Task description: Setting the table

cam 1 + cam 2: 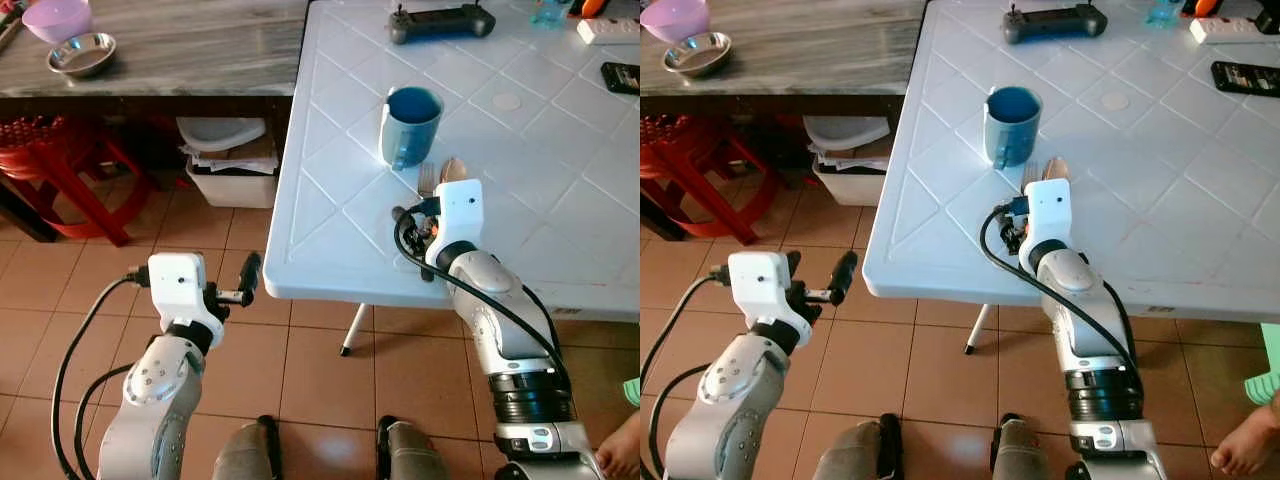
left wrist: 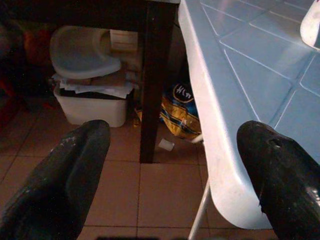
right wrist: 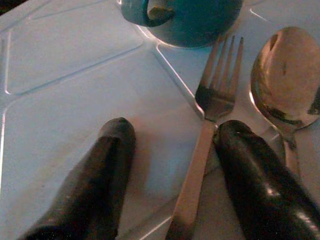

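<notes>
The right gripper [image 3: 172,145] rested fingers spread on the white table [image 1: 330,200], over a fork [image 3: 210,130] beside a spoon [image 3: 285,80].

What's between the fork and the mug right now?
Nothing: in the right wrist view, the fork tines reach right up to the mug's base.

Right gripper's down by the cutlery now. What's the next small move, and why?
Probably lift the right gripper straight up. Its fingers are open on the table, the fork and spoon lie flat beside the blue mug, apparently released.
</notes>
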`<state>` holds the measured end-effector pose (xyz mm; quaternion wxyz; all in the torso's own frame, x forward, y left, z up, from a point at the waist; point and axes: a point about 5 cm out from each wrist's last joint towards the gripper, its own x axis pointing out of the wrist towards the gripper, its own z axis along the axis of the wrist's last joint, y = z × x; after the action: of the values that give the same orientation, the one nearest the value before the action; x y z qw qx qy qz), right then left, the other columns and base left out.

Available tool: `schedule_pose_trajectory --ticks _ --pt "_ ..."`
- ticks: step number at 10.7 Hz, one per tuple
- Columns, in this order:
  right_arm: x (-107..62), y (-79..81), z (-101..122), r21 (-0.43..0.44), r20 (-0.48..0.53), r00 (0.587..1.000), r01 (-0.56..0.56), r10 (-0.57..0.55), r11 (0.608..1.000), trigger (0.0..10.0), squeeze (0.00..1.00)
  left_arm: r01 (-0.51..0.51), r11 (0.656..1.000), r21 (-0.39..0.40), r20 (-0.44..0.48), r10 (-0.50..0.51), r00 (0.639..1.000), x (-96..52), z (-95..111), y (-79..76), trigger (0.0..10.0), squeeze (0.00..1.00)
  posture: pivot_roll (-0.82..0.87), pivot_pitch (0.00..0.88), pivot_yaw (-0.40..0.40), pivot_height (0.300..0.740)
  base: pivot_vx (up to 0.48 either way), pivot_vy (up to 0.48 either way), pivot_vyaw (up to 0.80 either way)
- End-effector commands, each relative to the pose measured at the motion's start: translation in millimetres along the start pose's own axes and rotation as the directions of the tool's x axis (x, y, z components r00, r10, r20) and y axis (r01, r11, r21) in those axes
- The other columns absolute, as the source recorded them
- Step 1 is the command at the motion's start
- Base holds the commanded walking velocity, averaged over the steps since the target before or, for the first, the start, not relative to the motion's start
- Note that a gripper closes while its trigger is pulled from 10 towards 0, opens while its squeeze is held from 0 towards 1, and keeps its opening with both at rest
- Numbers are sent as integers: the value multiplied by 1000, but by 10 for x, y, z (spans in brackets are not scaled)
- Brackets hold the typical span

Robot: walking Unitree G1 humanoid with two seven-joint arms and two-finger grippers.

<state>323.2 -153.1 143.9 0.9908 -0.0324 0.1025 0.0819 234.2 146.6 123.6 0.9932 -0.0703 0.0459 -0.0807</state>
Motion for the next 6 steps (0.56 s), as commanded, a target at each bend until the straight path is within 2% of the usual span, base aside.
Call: schedule_pose_trajectory --ticks 1,2,4,6 --pt "-24 -60 -201 20 -102 994 31 -28 999 1882 0 -7 1000 13 -9 7 1000 -24 4 35 10000 0 50 221 76 740 0 0 0" --pt "-19 -96 -227 33 -124 991 44 -40 998 39 0 -3 1000 13 -10 3 1000 -20 3 32 10000 0 50 219 75 740 0 0 0" --pt "10 -125 -253 69 -172 985 43 -30 997 0 0 10 1000 12 -17 -10 1000 -19 -8 29 10000 0 49 213 74 740 0 0 0" --pt "22 -187 -321 66 -220 975 49 -34 997 0 0 118 992 -40 0 -118 993 -33 -1 -70 10000 0 46 203 66 740 0 0 0"
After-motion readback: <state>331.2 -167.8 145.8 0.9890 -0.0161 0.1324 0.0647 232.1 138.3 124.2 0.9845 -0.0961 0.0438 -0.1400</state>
